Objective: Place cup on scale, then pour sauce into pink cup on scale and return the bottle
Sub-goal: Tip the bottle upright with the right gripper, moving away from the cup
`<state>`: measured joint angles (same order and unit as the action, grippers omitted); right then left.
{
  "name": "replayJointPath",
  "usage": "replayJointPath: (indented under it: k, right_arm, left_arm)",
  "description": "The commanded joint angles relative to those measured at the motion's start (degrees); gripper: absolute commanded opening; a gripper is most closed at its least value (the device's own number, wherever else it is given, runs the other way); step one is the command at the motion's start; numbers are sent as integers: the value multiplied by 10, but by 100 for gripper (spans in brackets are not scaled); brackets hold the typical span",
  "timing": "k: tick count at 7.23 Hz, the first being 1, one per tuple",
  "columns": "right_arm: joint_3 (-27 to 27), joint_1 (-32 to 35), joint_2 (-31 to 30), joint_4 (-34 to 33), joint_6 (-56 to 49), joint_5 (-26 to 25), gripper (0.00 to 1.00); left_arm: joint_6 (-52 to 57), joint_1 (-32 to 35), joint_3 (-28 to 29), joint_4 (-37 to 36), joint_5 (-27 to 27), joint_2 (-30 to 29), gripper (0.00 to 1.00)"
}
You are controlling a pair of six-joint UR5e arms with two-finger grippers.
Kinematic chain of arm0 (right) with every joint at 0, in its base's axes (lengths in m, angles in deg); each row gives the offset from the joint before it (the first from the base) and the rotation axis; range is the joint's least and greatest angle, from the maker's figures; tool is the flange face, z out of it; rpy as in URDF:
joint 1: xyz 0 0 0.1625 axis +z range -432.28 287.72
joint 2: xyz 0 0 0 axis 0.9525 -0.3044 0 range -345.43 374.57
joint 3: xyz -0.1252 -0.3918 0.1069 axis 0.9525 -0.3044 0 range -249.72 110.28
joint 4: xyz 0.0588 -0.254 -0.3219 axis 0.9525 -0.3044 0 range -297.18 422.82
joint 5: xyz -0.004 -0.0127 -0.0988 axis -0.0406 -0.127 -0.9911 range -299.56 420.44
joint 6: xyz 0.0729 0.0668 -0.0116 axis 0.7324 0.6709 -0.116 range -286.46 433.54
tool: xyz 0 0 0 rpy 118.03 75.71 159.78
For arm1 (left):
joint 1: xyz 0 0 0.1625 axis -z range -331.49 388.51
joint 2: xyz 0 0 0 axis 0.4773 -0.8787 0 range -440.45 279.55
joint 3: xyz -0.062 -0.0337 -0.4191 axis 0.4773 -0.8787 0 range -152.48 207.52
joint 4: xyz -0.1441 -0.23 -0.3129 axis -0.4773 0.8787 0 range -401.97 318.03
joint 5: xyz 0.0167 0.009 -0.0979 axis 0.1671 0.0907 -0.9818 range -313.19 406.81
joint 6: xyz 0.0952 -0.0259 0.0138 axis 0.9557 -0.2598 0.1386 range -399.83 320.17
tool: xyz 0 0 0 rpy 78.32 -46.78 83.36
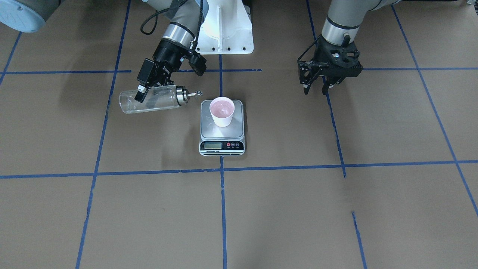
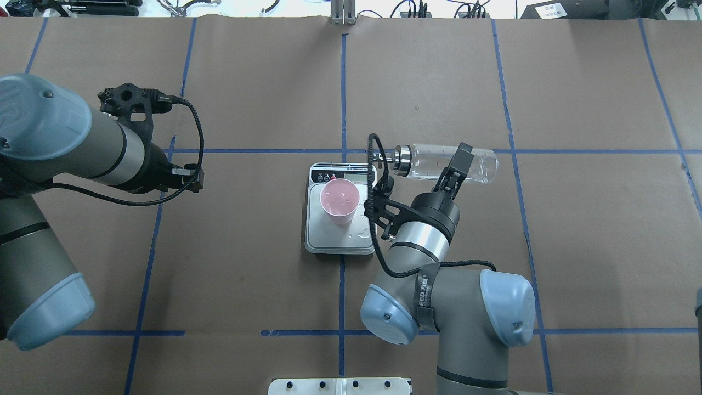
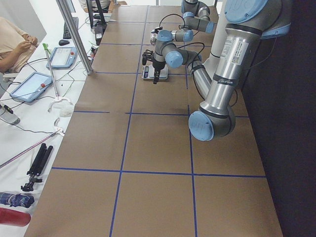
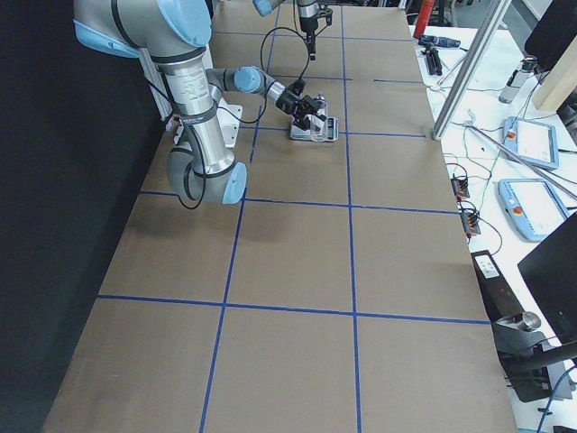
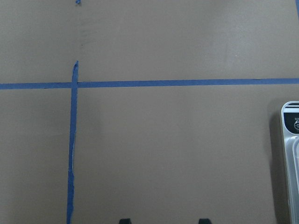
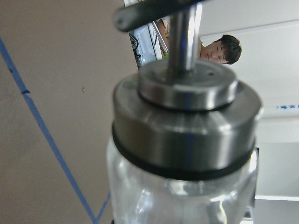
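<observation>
Tabletop [image 1: 283, 209]: brown sheet, crossed by blue tape lines [image 1: 223, 209].
Scale [image 1: 209, 129]: flat on the tabletop at a tape crossing, with its black display strip on the side away from the robot.
Cup [image 1: 222, 111]: upright on the scale's platform, about its middle, mouth open and pink inside with a wet sheen.
Bottle [image 1: 164, 98]: held off the tabletop and tipped nearly level. Its silver cap [image 1: 182, 95] and spout [image 1: 195, 93] point at the scale, and the spout tip stops short of the cup's rim. Liquid inside cannot be made out.
Right end effector [image 1: 145, 98]: clamped across the bottle's glass body, near mid-length.
Left end effector [image 1: 316, 90]: well off to the scale's other side, above bare tabletop, fingers [image 1: 306, 89] partly open and holding nothing.
</observation>
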<state>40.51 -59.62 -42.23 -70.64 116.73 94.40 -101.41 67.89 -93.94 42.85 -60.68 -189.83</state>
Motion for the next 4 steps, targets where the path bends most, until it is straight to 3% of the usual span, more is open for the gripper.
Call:
replayJointPath:
  k: [1,3,4]
  right_arm:
    - [15,6,-26,86,116,74,0]
    - [15,14,-51,149,232,80,0]
    - [15,18,-88,227,277,80,0]
  left_arm:
    - [0,0,0,0,0,0,58]
    - [0,0,0,0,0,0,58]
    - [1,0,1,0,0,1,58]
